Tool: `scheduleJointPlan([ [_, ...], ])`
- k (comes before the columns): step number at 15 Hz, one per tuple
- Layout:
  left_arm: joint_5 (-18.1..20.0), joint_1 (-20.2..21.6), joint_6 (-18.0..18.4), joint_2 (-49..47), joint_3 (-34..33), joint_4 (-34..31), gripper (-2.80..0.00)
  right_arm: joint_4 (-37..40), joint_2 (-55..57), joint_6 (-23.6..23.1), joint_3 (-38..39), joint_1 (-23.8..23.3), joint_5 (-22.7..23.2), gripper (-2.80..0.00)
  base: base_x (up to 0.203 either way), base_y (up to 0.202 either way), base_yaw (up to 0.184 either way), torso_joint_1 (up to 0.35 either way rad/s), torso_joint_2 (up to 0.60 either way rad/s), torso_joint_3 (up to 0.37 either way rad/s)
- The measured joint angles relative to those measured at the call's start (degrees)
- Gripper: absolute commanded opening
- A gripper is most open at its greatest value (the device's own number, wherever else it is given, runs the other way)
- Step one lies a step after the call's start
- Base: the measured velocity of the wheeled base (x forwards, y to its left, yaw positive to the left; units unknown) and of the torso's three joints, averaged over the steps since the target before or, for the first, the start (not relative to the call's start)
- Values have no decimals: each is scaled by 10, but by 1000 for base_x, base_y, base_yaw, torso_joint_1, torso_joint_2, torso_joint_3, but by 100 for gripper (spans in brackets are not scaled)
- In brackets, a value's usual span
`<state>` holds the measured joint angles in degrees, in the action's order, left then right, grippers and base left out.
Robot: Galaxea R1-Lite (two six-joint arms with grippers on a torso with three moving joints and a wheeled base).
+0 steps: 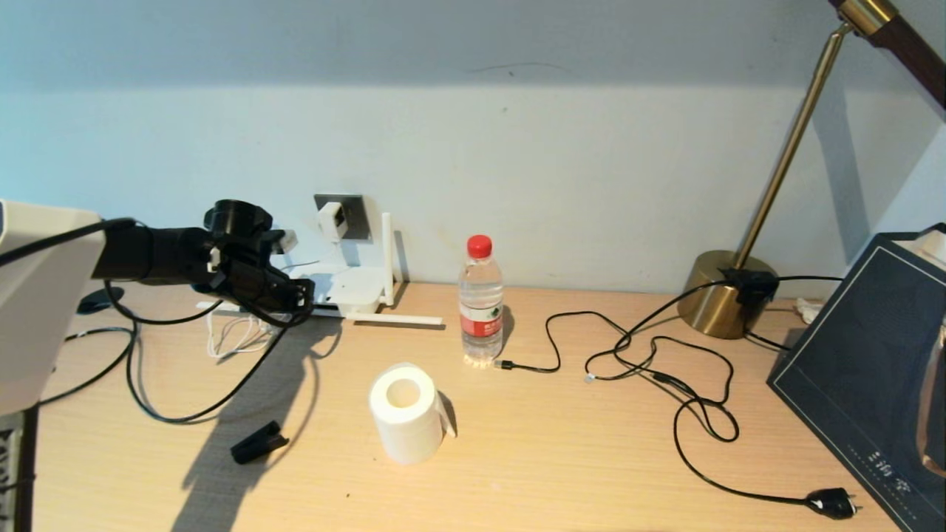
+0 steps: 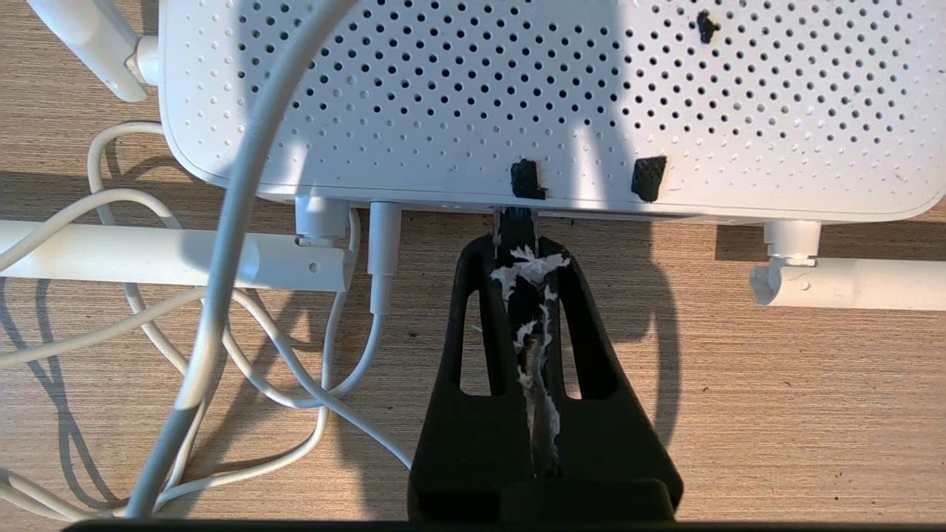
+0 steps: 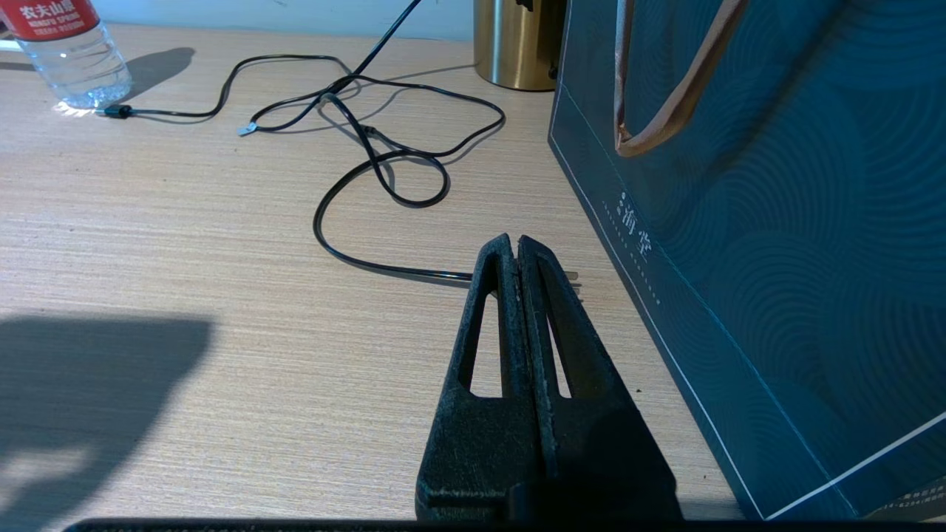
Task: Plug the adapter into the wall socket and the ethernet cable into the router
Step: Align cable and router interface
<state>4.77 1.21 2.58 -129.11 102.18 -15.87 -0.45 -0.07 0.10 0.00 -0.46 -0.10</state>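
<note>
Count: one router (image 1: 347, 288), one wall socket (image 1: 353, 214), one adapter (image 1: 332, 219), one ethernet cable (image 1: 177, 420), one water bottle (image 1: 480, 303), one paper roll (image 1: 405, 414), one brass lamp (image 1: 728, 294), one dark blue bag (image 1: 865, 384), and one thin black cord (image 1: 702, 425) with a two-pin plug. In my left wrist view three antennas show; two of them lie flat along the router's front edge.

My left gripper (image 2: 514, 247) is at the router's front edge, at the back left of the bench (image 1: 591, 458), close to the wall. Its jaws are pressed together on torn black padding, with no gap visible. The jaw tips are at the router's edge, between the white power lead and the right-hand antenna hinge. White cord loops crowd the bench just left of the jaws. The surface on the other side is bare wood.

My jaws point at the router and the wall behind it. The router's long side lies parallel to the wall.

The adapter sits in the wall socket, above the router.

My right gripper (image 3: 517, 244) hovers low over the bench, just beside the bag. Its jaws are closed and hold nothing.
</note>
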Motion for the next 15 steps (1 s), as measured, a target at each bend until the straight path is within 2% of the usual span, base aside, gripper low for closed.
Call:
scheduleJointPlan([
  [8,-7,-1,23,1,14,-6,-280,0,0,0,0,0,0,-280,0,0,0,0,0,0],
  [11,-29,-3,36,-2,21,4,-280,0,0,0,0,0,0,-280,0,0,0,0,0,0],
  [15,-32,-3,41,-7,34,-3,-280,0,0,0,0,0,0,-280,0,0,0,0,0,0],
])
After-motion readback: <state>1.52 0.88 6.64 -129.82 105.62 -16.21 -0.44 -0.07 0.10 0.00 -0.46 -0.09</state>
